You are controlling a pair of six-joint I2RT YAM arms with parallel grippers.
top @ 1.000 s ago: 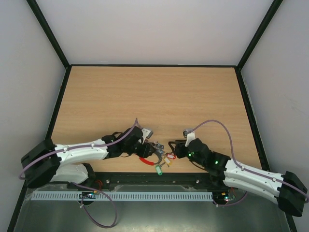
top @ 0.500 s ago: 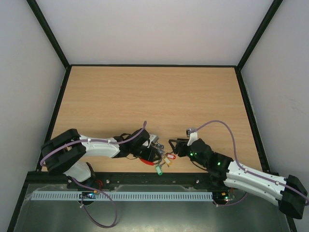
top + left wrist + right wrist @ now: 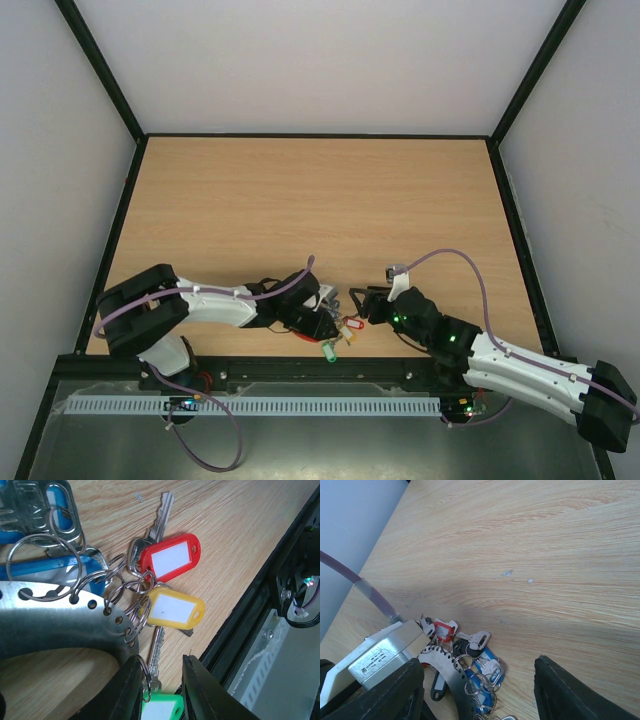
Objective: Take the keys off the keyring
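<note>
The keys (image 3: 343,327) lie in a cluster near the table's front edge, between my two grippers. The keyring (image 3: 50,615) is a flat silvery arc with holes, and small split rings hang from it. Red (image 3: 170,560), yellow (image 3: 172,610), green (image 3: 160,707) and blue (image 3: 45,510) tags show. My left gripper (image 3: 161,660) is narrowly open, astride the green tag's key, with a split ring against its left finger (image 3: 125,690). My right gripper (image 3: 479,661) is wide open, above the table just right of the cluster, with the keyring (image 3: 447,667) and a blue tag (image 3: 487,667) below and beyond its fingers.
The black frame rail (image 3: 300,372) runs along the table's front edge right beside the keys, and it also shows in the left wrist view (image 3: 260,610). Bare wooden table (image 3: 320,210) stretches behind the grippers. A purple cable (image 3: 370,595) crosses the left of the right wrist view.
My left arm has swung in, its elbow moving right, and its gripper has come down and right onto the key cluster. The right gripper has barely shifted.
</note>
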